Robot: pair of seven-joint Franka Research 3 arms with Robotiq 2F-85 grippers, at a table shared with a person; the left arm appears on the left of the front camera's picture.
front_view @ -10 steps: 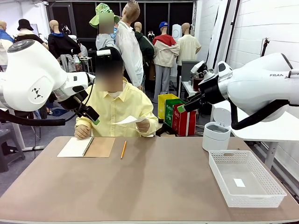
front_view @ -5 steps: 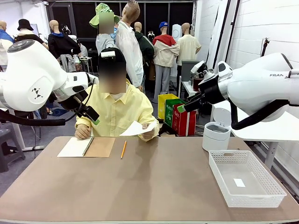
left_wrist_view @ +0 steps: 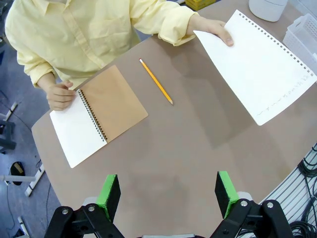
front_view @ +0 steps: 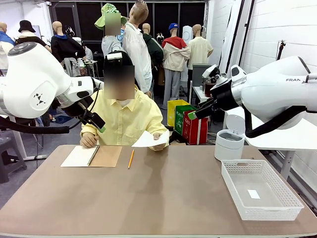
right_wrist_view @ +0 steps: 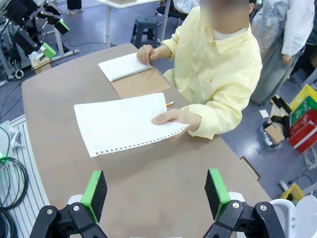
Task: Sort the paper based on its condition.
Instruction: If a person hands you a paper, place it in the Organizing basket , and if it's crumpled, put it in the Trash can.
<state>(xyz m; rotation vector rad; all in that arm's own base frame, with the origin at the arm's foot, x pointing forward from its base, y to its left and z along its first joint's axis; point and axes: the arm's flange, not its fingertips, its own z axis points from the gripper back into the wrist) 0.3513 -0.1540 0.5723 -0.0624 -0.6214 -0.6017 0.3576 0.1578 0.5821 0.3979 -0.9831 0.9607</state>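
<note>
The person at the far side holds a smooth white sheet of paper point(front_view: 146, 140) by one edge, low over the table. Its torn spiral holes show in the left wrist view point(left_wrist_view: 257, 67) and in the right wrist view point(right_wrist_view: 124, 124). My left gripper point(front_view: 99, 125) hangs high above the table's left side, open point(left_wrist_view: 167, 194) with nothing between its green pads. My right gripper point(front_view: 194, 114) is raised at the right, also open point(right_wrist_view: 155, 193) and empty. Both are well clear of the paper.
An open spiral notebook point(front_view: 91, 155) lies at the far left under the person's other hand, with a pencil point(front_view: 131, 158) beside it. A white basket point(front_view: 260, 188) sits at the right on the table. Behind it stands a white bin point(front_view: 229, 144).
The person has lowered the sheet slightly, and it is still just above the table's far edge. Both arms have stayed still.
</note>
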